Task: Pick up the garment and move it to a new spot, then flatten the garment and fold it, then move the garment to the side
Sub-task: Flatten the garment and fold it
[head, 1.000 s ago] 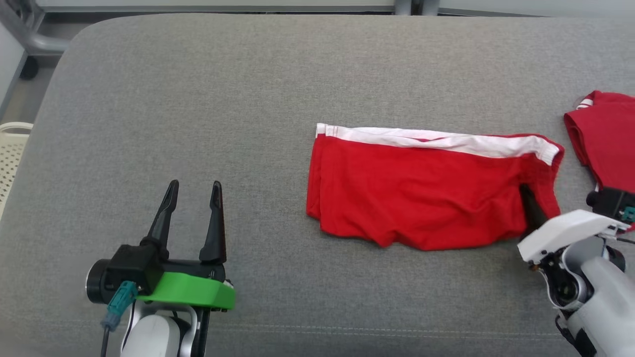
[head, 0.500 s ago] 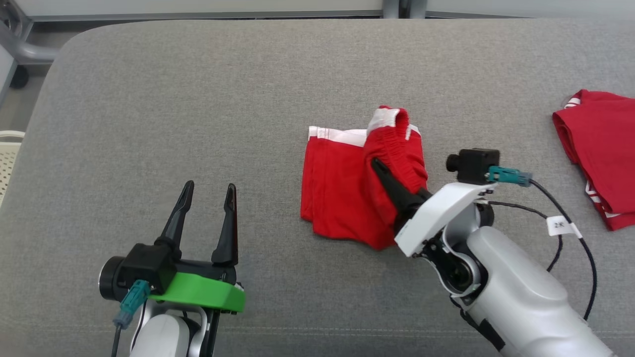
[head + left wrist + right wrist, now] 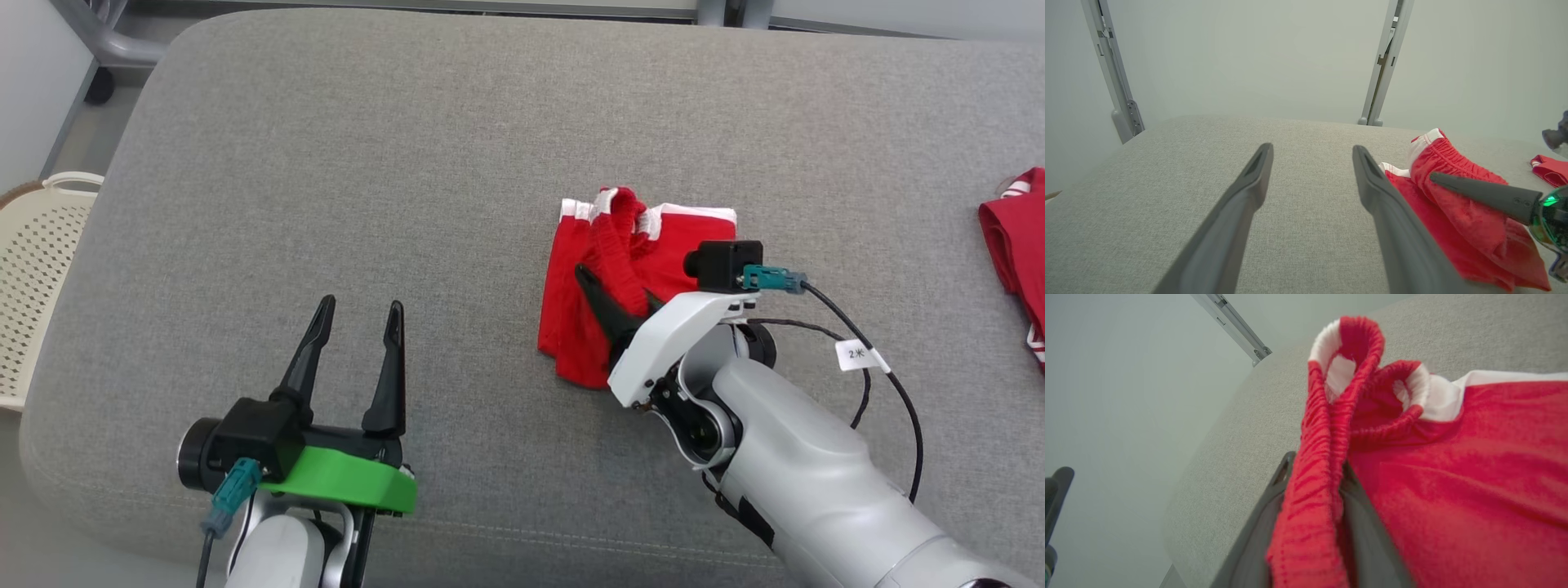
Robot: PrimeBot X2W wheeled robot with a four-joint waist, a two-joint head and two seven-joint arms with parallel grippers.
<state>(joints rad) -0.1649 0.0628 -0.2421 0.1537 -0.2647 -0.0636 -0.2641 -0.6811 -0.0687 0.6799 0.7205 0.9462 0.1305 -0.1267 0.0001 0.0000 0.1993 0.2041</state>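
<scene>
The garment is a pair of red shorts with a white band, lying folded over on the grey cushion right of centre. My right gripper rests on it with its fingers opening around the ribbed red waistband. In the right wrist view the waistband rises in a loop from between the two dark fingers. The rest of the garment lies flat to the right. My left gripper stands open over bare cushion at the lower left, holding nothing. The left wrist view shows its spread fingers and the garment to their right.
A second red garment lies at the cushion's right edge. A white perforated basket stands off the cushion's left side. Grey frame posts rise behind the cushion. The right arm's cable loops over the cushion.
My right gripper has carried the garment's right end over to the left, doubling the shorts to about half their width. The head camera has also shifted. The left gripper stays open.
</scene>
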